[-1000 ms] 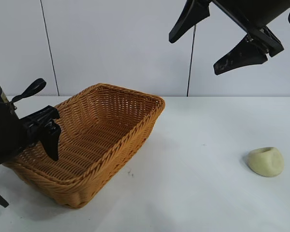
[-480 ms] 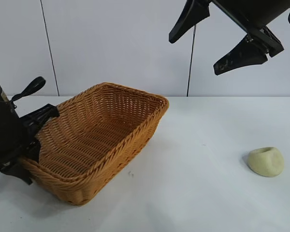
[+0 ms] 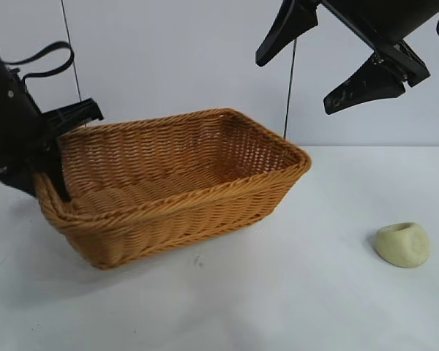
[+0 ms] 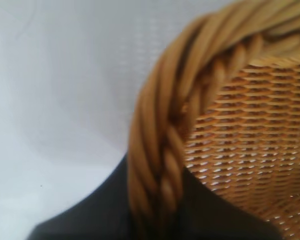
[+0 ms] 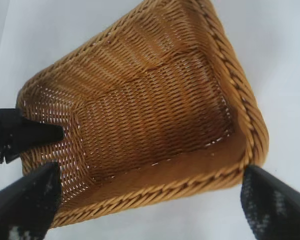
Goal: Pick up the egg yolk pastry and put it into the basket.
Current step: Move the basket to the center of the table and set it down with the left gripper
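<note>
The egg yolk pastry (image 3: 402, 244), a pale cream lump with a dimple, lies alone on the white table at the right. The orange-tan wicker basket (image 3: 175, 227) stands left of centre with its left end lifted off the table. My left gripper (image 3: 47, 172) is shut on the braided rim (image 4: 160, 150) at that end, with its dark fingers (image 4: 90, 220) on either side of the rim. My right gripper (image 3: 294, 83) hangs open high above the table, over the basket's right end, holding nothing. In the right wrist view the basket's inside (image 5: 155, 115) is bare.
White table (image 3: 293, 292) with open surface between the basket and the pastry. A pale wall stands behind. The left gripper's finger (image 5: 30, 132) shows at the basket's far end in the right wrist view.
My left gripper has shut on the basket's rim and risen, lifting that end and swinging the basket round toward the right. The right arm and the pastry have not moved.
</note>
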{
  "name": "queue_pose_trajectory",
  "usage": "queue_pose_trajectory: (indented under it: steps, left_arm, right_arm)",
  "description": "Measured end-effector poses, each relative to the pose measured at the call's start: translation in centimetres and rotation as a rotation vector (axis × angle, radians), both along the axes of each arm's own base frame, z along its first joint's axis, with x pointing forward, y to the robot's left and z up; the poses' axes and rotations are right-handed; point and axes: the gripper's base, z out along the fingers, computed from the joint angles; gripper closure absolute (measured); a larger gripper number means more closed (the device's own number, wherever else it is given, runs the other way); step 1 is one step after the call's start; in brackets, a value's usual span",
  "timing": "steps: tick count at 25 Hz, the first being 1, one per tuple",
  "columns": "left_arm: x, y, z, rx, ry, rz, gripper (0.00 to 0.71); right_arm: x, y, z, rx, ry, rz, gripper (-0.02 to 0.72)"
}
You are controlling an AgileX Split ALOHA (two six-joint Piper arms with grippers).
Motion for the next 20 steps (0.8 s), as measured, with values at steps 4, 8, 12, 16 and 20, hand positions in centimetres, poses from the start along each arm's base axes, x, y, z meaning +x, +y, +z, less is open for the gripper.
queue_pose_trajectory:
  steps: [4, 8, 12, 16, 20]
  left_arm:
    - [0.3, -0.3, -1.3, 0.005, 0.053, -0.102, 0.629]
    - [0.4, -0.6, -2.6, -0.009, 0.079, -0.12, 0.629]
    - [0.9, -0.8, -3.4, -0.024, 0.061, -0.099, 0.629]
    - [1.2, -0.9, -4.9, -0.021, 0.075, -0.09, 0.629]
    - [1.3, -0.9, -5.9, -0.021, 0.092, -0.095, 0.629]
  right_arm:
    - [0.0, 0.0, 0.0, 0.0, 0.0, 0.0, 0.008]
    - [0.0, 0.0, 0.0, 0.0, 0.0, 0.0, 0.008]
    - [0.0, 0.0, 0.0, 0.0, 0.0, 0.0, 0.008]
    - [0.0, 0.0, 0.0, 0.0, 0.0, 0.0, 0.008]
    - [0.0, 0.0, 0.0, 0.0, 0.0, 0.0, 0.008]
